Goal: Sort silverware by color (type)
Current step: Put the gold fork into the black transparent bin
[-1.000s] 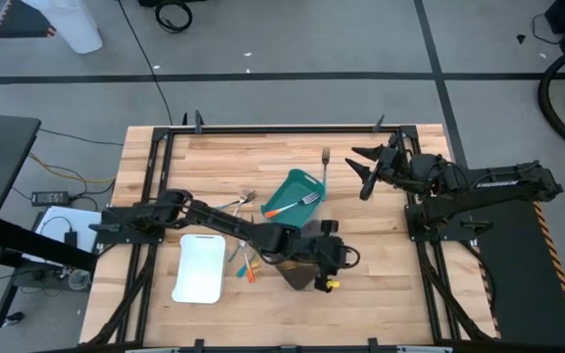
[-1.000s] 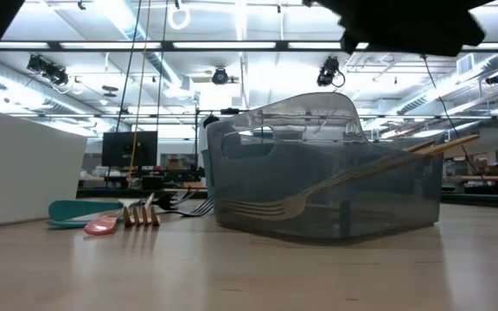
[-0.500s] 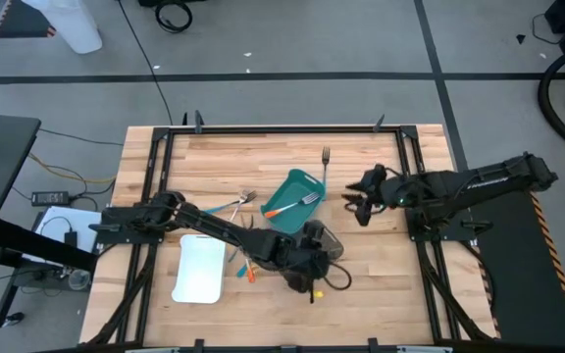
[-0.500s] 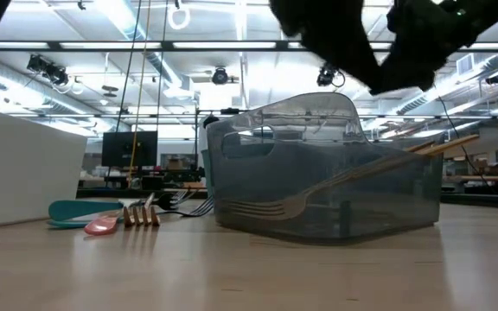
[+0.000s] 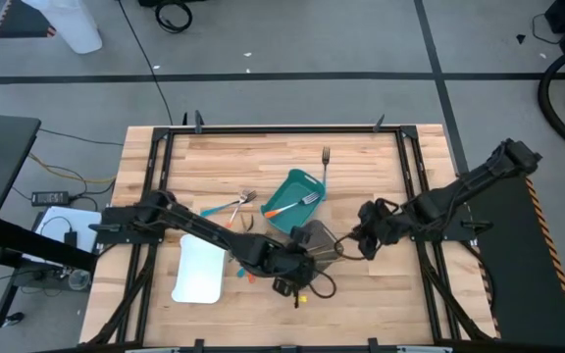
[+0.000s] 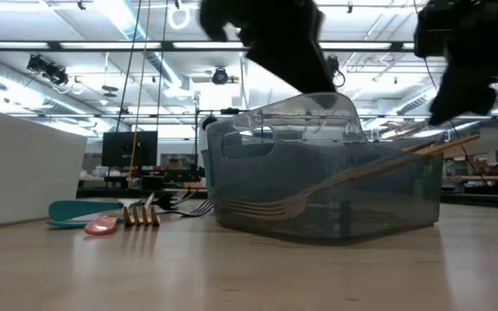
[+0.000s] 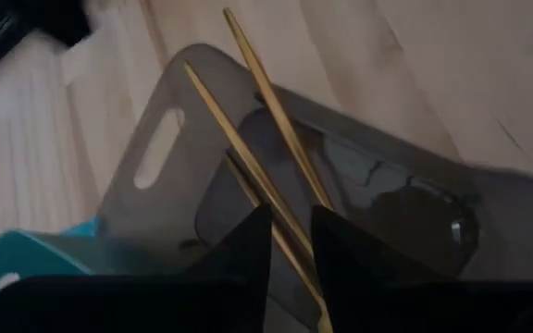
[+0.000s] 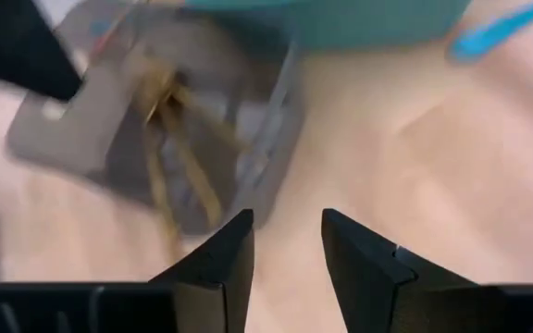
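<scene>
At least three slim gold utensils [image 7: 248, 139] are seen lying in the smoky, translucent grey tray [image 7: 405, 185], their long handles leaning up over its edge; in the low view a gold fork [image 6: 318, 188] is seen inside it, its tines low and its handle rising to the rim. An orange-handled fork [image 5: 292, 204] lies in the glossy teal tray [image 5: 282, 186] just behind, its metal head aimed toward the right arm's side. A teal-handled fork [image 5: 226, 206] lies loose on the wood beside that tray, and a silver fork [image 5: 326, 167] lies toward the table's far edge, tines pointing away. More pieces lie bunched between the flat white tray [image 5: 200, 270] and the grey one. The plank table [image 5: 361, 294] is pale, grained wood.

The left gripper [image 7: 290, 242] is held over the grey tray, its fingers a narrow gap apart, with a gold handle seen between them; whether it is pinched cannot be told. The right gripper [image 8: 285, 248] is held just beside that tray, jaws spread, nothing in them.
</scene>
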Robot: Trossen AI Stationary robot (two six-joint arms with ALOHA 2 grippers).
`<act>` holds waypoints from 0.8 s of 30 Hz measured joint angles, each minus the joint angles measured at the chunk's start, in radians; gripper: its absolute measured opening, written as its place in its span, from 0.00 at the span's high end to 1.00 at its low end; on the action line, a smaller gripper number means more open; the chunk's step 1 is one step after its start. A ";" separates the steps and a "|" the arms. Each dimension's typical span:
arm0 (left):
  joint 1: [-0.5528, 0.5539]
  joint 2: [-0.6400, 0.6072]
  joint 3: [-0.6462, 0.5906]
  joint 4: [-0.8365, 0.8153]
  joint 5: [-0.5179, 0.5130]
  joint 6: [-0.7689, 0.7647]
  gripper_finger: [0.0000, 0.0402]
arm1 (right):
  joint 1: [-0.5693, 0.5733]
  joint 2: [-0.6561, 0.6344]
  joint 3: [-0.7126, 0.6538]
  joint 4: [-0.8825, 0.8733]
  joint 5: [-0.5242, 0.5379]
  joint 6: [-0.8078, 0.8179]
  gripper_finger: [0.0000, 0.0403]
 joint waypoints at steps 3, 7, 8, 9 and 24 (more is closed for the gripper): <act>0.000 -0.079 -0.110 0.092 0.004 -0.001 0.80 | 0.030 0.021 0.000 0.009 -0.087 0.088 0.66; 0.005 -0.187 -0.234 0.131 0.006 -0.038 0.81 | 0.058 0.063 0.000 0.028 -0.132 0.168 0.66; 0.007 -0.212 -0.265 0.133 0.007 -0.061 0.81 | 0.061 0.080 0.000 0.038 -0.142 0.185 0.66; 0.010 -0.236 -0.298 0.135 0.009 -0.083 0.81 | 0.064 0.098 0.000 0.046 -0.155 0.197 0.66; 0.101 -0.347 -0.604 0.358 0.214 -0.308 0.81 | 0.090 0.288 0.000 0.305 -0.252 0.230 0.66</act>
